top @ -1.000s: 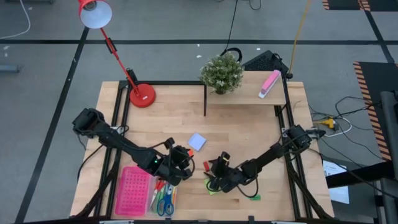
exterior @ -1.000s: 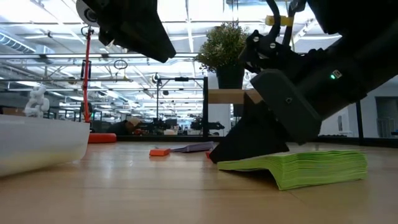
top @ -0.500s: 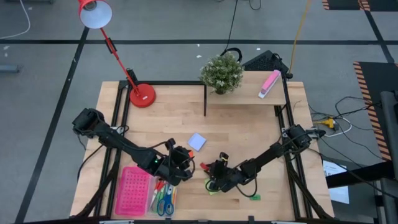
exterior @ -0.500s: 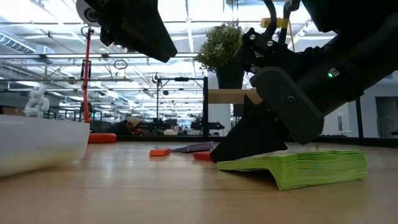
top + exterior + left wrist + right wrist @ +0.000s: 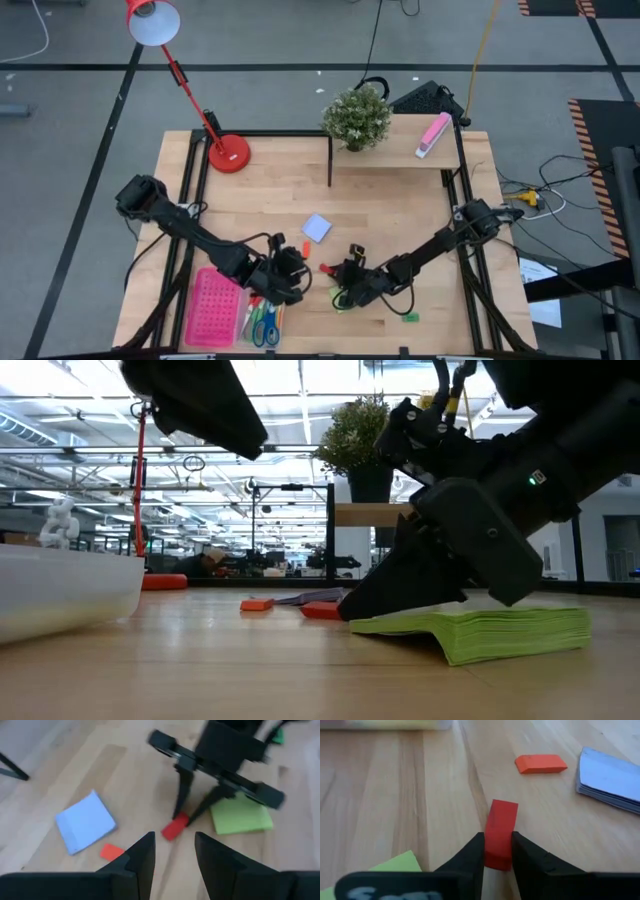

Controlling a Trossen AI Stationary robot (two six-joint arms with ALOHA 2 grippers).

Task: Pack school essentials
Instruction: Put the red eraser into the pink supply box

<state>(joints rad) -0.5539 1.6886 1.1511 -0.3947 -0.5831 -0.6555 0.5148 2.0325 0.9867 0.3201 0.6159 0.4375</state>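
- Right gripper [image 5: 498, 851]: low over the near middle of the light wooden table [image 5: 400, 200], its two dark fingers clamped on the near end of a small red rectangular block [image 5: 500, 833]; the block's far end lies on the wood. In the high view this gripper [image 5: 335, 283] shows just right of the left arm's end, with the red block [image 5: 324, 268] at its tip.
- Left gripper [image 5: 172, 856]: held above the table near the front edge, fingers parted with nothing between them; its wrist view looks down on the red block [image 5: 175, 826] and on the right gripper gripping it.
- Green square note pad [image 5: 480, 630]: flat on the table directly under the right arm's wrist; one corner shows beside the right gripper in the right wrist view.
- Pale-blue square note pad [image 5: 317, 227]: flat on the table, behind both grippers and apart from them.
- Small orange rectangular block [image 5: 541, 763]: lying on the wood between the red block and the pale-blue pad [image 5: 610, 777].
- Scissors with blue handles [image 5: 264, 322]: lying with thin green and red pens in a pale container at the front edge, just beside a pink perforated rectangular tray [image 5: 213, 306].
- Small green block [image 5: 409, 317]: alone on the table near the front edge, right of the right gripper.
- Background items: red desk lamp [image 5: 190, 90], potted green plant [image 5: 356, 117] and a pink-and-white oblong block [image 5: 433, 134] at the rear of the table.
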